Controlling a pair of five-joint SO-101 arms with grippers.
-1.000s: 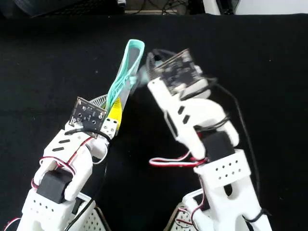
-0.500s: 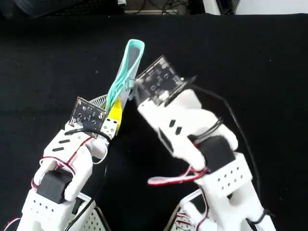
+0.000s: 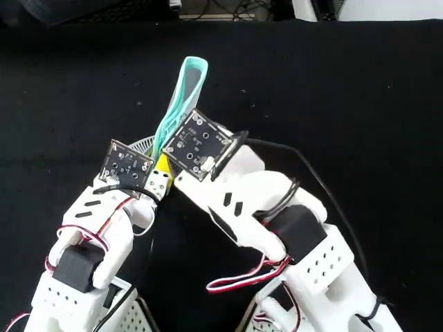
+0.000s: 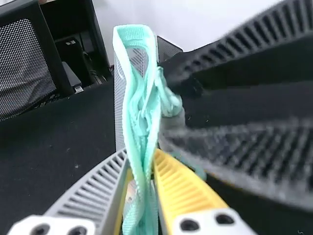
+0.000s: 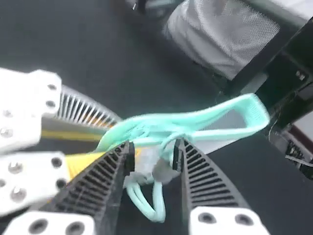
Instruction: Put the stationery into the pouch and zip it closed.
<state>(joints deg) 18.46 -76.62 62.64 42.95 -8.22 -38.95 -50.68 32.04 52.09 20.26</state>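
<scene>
Black tabletop (image 3: 360,104), both arms at its near edge, angled in twd each other. Behind, in the wrist views, dark mesh furniture (image 4: 24,63) against a pale wall.

Pouch (image 3: 181,97) (mint trim, grey mesh sides) is on edge and sticks out beyond the left gripper (image 4: 139,156), leaning twd the far side of the table. Left gripper is clamped on the pouch's near end: grey finger (image 4: 95,191) on one face, yellow finger (image 4: 183,191) on the other, mint edge squeezed between.

Right arm leans across from the right, wrist over the pouch just beside the left gripper's tip. Right gripper (image 5: 153,147) sits at the pouch's zip edge w/ its black fingers (image 5: 102,181) parted, one on each side of a pale zip pull (image 5: 151,169). Can't tell if the pads touch the pull. A mint cord (image 5: 146,203) loops down from the pull between the two fingers. Pouch's far end is a flat mint loop, clear of both grippers.

Red and white wires (image 3: 235,280) hang under the right arm.
</scene>
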